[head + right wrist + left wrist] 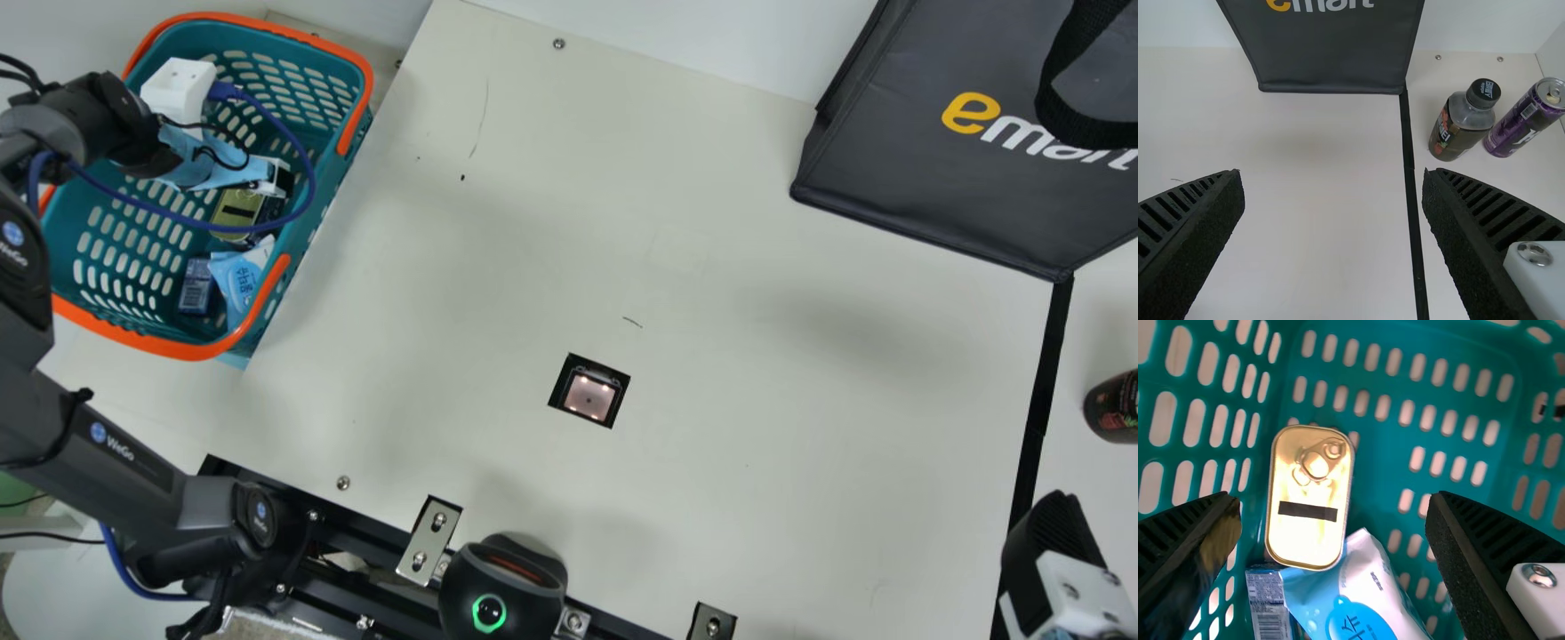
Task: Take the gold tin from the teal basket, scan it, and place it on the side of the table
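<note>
In the teal basket (182, 351), the gold tin (1308, 495) lies under the nearer left claw (1333, 503), its long sides facing two wide-apart fingers, closer to one.

Mock shop checkout, seemingly: teal basket (191, 350), scanner window (587, 398), shopping bag (925, 169).

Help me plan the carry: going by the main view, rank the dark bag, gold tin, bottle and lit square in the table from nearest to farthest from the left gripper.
From the left gripper:
1. Gold tin: in the teal basket, under the gripper.
2. Lit square: middle of the table.
3. Dark bag: back right.
4. Bottle: right, past the black strip.
</note>
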{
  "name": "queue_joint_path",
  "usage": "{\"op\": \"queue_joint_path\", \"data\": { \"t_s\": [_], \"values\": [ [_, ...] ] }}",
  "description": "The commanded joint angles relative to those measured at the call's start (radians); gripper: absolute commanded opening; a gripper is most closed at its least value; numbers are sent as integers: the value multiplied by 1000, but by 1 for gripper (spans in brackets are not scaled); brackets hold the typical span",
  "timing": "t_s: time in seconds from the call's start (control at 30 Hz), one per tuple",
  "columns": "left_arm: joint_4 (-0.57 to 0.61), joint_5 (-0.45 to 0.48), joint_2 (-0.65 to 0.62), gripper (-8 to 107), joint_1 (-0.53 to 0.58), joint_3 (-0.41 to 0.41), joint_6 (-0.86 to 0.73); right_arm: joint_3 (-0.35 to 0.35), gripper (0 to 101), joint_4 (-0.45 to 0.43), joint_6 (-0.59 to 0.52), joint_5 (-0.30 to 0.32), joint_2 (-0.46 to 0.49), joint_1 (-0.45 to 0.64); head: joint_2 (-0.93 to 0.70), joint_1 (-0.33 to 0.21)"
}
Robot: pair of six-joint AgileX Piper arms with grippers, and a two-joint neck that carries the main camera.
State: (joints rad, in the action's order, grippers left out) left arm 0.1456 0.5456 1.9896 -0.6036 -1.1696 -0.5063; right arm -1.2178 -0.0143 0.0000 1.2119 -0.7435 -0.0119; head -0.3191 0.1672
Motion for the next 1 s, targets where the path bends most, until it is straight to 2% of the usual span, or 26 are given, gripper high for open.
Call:
{"op": "queue_joint_path", "data": {
  "t_s": [0.0, 0.6, 0.97],
  "values": [
    [-17, -18, 8, 90, 2, 3, 30, 0, 95, 0, 0, 0, 0, 0, -2, -29],
    [-140, -119, 92, 90, 15, 29, 152, 0, 95, 0, 0, 0, 0, 0, -2, -29],
    [-189, -149, 128, 90, 27, 30, 203, 0, 95, 0, 0, 0, 0, 0, -2, -29]
  ]
}}
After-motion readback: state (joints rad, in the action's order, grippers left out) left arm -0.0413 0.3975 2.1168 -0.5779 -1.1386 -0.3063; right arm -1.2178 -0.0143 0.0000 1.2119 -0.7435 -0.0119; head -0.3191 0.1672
